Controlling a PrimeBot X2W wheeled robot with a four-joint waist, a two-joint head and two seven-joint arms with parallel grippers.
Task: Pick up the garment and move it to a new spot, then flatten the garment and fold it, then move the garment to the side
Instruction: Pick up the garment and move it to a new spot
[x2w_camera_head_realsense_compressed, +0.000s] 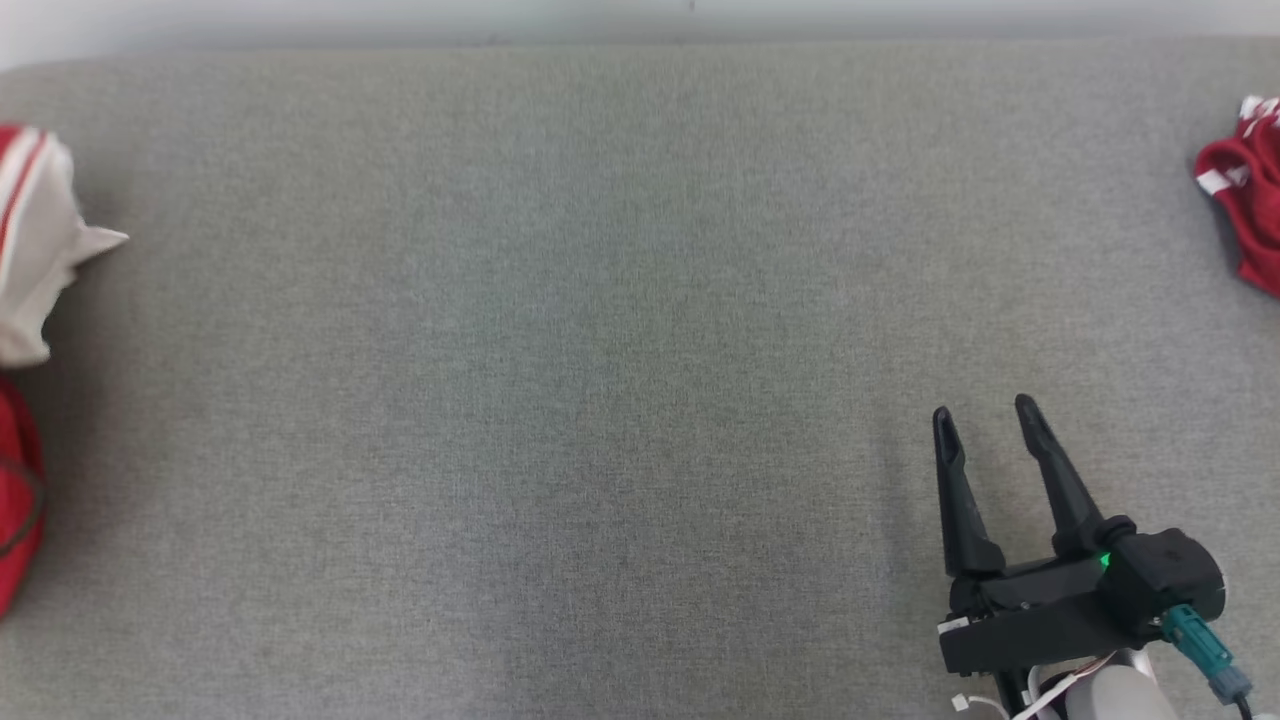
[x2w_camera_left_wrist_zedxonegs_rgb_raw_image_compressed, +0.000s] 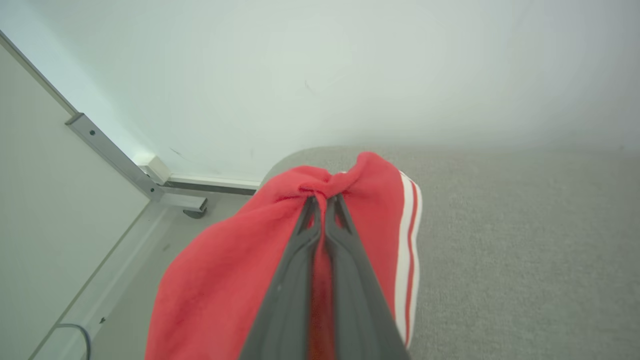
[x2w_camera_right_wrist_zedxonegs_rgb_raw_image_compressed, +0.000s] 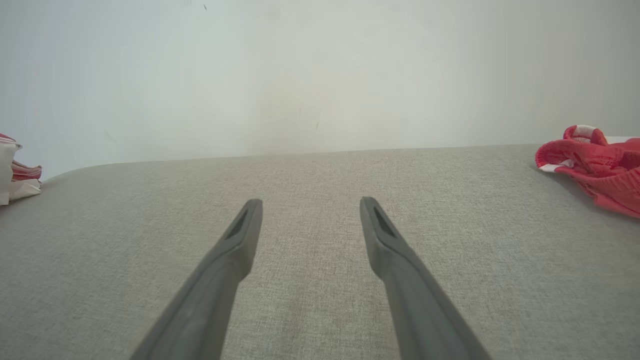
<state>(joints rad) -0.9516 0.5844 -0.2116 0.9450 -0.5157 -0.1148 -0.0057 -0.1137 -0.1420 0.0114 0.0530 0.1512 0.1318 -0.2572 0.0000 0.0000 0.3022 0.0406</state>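
A red fabric garment with white side stripes (x2w_camera_left_wrist_zedxonegs_rgb_raw_image_compressed: 225, 280) is pinched in a bunched fold at the tips of the left jaws, which are pressed together on it at the rounded edge of the grey fabric-covered tabletop (x2w_camera_left_wrist_zedxonegs_rgb_raw_image_compressed: 500, 250). Such a gathered pinch is judged suited to lifting the cloth toward a new spot. The right jaws are held spread and empty over bare tabletop, presumably in readiness for flattening, while a crumpled red knit garment (x2w_camera_right_wrist_zedxonegs_rgb_raw_image_compressed: 595, 160) lies well apart to their right.

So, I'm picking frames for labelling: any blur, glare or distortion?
Head view: sharp and evenly lit. Left wrist view: red garment and left gripper crisp, far wall hazy. Right wrist view: fingers of the right gripper stretched by the wide lens.
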